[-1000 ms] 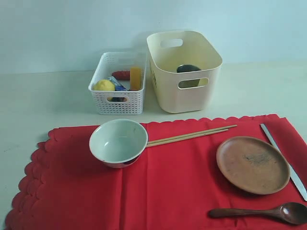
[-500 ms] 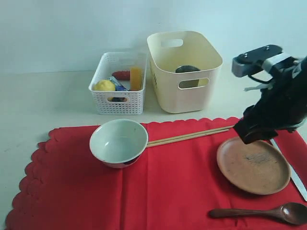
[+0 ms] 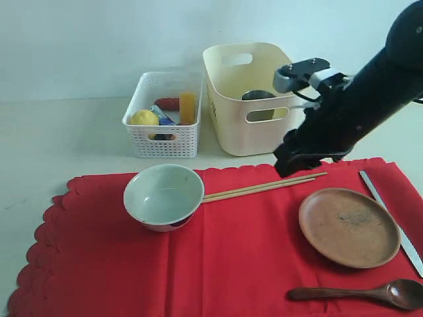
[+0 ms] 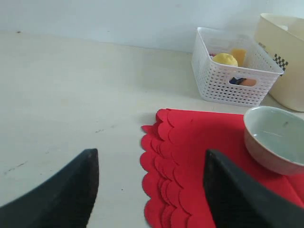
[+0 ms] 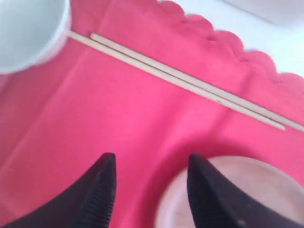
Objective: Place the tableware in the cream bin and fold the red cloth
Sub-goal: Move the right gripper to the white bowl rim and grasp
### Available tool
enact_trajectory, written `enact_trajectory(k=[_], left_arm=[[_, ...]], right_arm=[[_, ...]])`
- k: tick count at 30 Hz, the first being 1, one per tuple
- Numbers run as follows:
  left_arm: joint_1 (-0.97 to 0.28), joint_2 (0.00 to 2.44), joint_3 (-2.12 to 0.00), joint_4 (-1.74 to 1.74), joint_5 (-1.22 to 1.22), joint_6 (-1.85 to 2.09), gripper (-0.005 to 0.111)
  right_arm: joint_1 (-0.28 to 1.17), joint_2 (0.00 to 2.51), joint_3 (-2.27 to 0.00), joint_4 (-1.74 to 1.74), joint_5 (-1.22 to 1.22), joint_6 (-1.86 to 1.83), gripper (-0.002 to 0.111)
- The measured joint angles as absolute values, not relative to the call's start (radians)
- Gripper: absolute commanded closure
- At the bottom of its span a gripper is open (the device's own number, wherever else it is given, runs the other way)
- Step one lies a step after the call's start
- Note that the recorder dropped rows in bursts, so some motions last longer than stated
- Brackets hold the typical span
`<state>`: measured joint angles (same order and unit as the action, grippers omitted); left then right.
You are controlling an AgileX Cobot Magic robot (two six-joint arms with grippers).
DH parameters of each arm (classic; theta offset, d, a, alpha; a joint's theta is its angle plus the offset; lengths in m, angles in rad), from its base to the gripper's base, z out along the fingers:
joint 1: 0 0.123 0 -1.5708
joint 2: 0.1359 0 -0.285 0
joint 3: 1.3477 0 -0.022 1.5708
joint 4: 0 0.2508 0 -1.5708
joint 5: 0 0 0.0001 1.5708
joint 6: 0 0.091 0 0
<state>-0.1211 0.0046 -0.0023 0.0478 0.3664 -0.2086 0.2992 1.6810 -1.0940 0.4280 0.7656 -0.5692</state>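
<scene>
While my right gripper (image 5: 149, 164) hangs with jaws apart and empty over the far part of the one red cloth (image 3: 218, 257), my left gripper (image 4: 151, 159) hovers wider open and empty above the bare bench (image 4: 71, 95) off the cloth's left edge. On the cloth I count one pale bowl (image 3: 163, 196) near the far left corner, two wooden chopsticks (image 3: 264, 187) side by side along the far edge and reaching the bowl, one brown plate (image 3: 349, 226) toward the right, one knife (image 3: 390, 221) along the right edge, and one dark spoon (image 3: 360, 292) at the near right corner. Two containers stand toward the bench's far edge: the cream bin (image 3: 254, 125) holding one steel cup (image 3: 259, 95), and a white basket (image 3: 163, 139) of food beside it.
</scene>
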Motion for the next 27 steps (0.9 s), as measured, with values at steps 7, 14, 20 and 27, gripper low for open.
enact_trajectory(k=[7, 14, 20, 27], left_arm=[[-0.121, 0.005, -0.002, 0.048, 0.366, -0.209, 0.045], [-0.121, 0.005, -0.002, 0.048, 0.366, -0.209, 0.045], [-0.121, 0.005, -0.002, 0.048, 0.366, -0.209, 0.045], [-0.121, 0.005, -0.002, 0.048, 0.366, -0.209, 0.045]], right_arm=[[0.349, 1.756, -1.203, 0.588, 0.83, -0.571, 0.063], [0.458, 1.81, -1.259, 0.605, 0.816, -0.571, 0.063], [0.522, 1.896, -1.348, 0.535, 0.8, -0.51, 0.063], [0.532, 2.036, -1.486, 0.421, 0.788, -0.393, 0.063]])
